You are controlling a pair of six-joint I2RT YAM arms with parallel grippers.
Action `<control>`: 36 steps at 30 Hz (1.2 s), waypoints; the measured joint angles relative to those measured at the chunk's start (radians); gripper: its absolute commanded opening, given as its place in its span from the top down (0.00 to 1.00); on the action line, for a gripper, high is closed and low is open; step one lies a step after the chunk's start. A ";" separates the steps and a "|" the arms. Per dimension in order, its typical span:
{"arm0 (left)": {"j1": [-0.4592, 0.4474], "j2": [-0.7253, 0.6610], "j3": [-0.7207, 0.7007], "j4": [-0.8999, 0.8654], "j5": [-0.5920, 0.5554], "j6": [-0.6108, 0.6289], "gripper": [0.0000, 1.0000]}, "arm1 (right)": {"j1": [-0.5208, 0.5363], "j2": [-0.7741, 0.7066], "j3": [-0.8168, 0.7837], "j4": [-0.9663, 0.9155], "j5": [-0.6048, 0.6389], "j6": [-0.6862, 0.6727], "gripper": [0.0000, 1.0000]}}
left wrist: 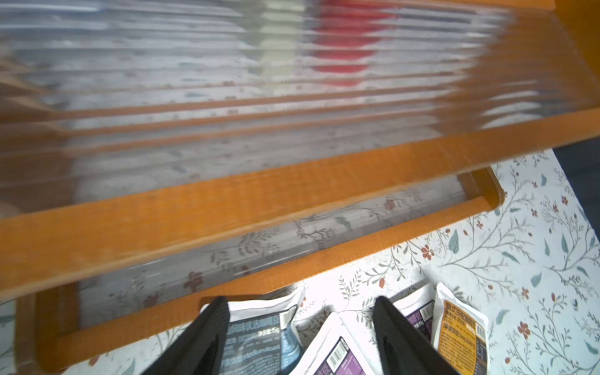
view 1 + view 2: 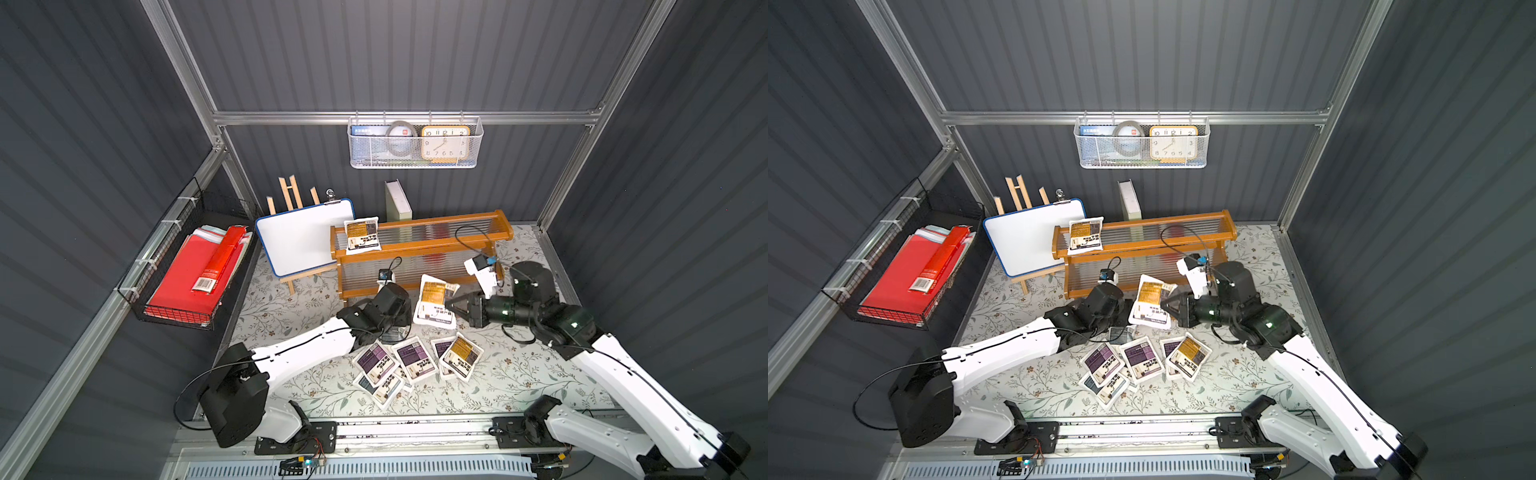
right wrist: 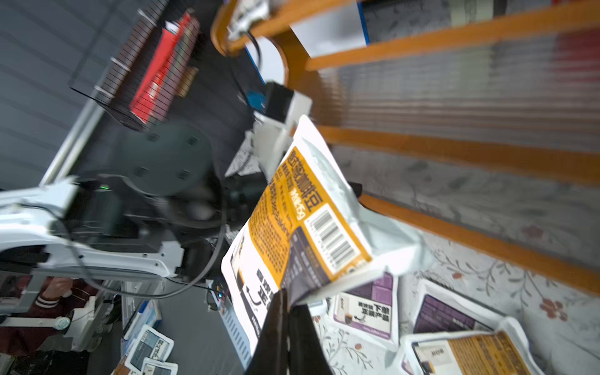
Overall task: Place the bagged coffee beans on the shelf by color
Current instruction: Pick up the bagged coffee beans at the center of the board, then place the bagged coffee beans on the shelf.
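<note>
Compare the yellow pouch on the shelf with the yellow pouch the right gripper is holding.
The shelf pouch rests on the shelf's top tier, at the whiteboard end; the held pouch hangs in front of the lower tiers. The shelf pouch is untouched; the held pouch is pinched at one edge by the right gripper's fingers. The shelf pouch looks flat; the held pouch is bent. Both are white with yellow-orange labels and black text.

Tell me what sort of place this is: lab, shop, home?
Most likely a robot test cell staged as a shop corner: dark grey ribbed wall panels on bare aluminium framing, two white-and-black robot arms mounted on a front rail, and a stepped orange-brown wooden shelf on a floral tablecloth.
</note>
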 measured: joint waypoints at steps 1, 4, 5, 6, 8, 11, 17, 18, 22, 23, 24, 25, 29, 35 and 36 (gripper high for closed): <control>0.013 -0.011 -0.011 0.000 0.000 -0.007 0.27 | -0.002 0.016 0.054 -0.012 0.002 -0.015 1.00; 0.042 -0.022 -0.030 -0.001 -0.003 -0.021 0.29 | -0.006 0.106 0.243 -0.053 0.006 -0.082 1.00; 0.047 -0.020 -0.033 -0.002 -0.003 -0.021 0.30 | -0.010 0.149 0.307 -0.066 0.003 -0.109 1.00; 0.047 -0.019 -0.035 -0.004 -0.003 -0.021 0.30 | -0.015 0.193 0.366 -0.076 -0.001 -0.138 1.00; 0.046 -0.017 -0.035 -0.008 -0.003 -0.021 0.30 | -0.034 0.296 0.486 -0.099 -0.014 -0.199 1.00; 0.046 -0.011 -0.034 -0.014 -0.003 -0.020 0.30 | -0.087 0.438 0.613 -0.124 -0.053 -0.261 1.00; 0.046 -0.005 -0.034 -0.039 -0.004 -0.021 0.31 | -0.212 0.672 0.781 -0.147 -0.143 -0.302 1.00; 0.046 -0.005 -0.034 -0.043 -0.004 -0.021 0.31 | -0.220 0.700 0.806 -0.151 -0.154 -0.308 1.00; 0.046 -0.005 -0.032 -0.069 -0.008 -0.021 0.31 | -0.225 0.788 0.896 -0.161 -0.226 -0.323 1.00; 0.046 -0.005 -0.032 -0.076 -0.010 -0.021 0.31 | -0.223 0.799 0.908 -0.161 -0.247 -0.325 1.00; 0.046 -0.005 -0.032 -0.081 -0.012 -0.021 0.31 | -0.222 0.807 0.914 -0.161 -0.263 -0.326 1.00; 0.046 -0.005 -0.032 -0.086 -0.015 -0.021 0.31 | -0.220 0.814 0.918 -0.161 -0.280 -0.326 1.00; 0.046 -0.005 -0.027 -0.099 -0.026 -0.021 0.31 | -0.218 0.834 0.917 -0.170 -0.323 -0.332 1.00; 0.046 0.000 -0.024 -0.106 -0.030 -0.021 0.31 | -0.218 0.850 0.893 -0.181 -0.331 -0.341 1.00; 0.046 0.004 -0.021 -0.108 -0.030 -0.021 0.31 | -0.218 0.853 0.893 -0.181 -0.330 -0.344 0.99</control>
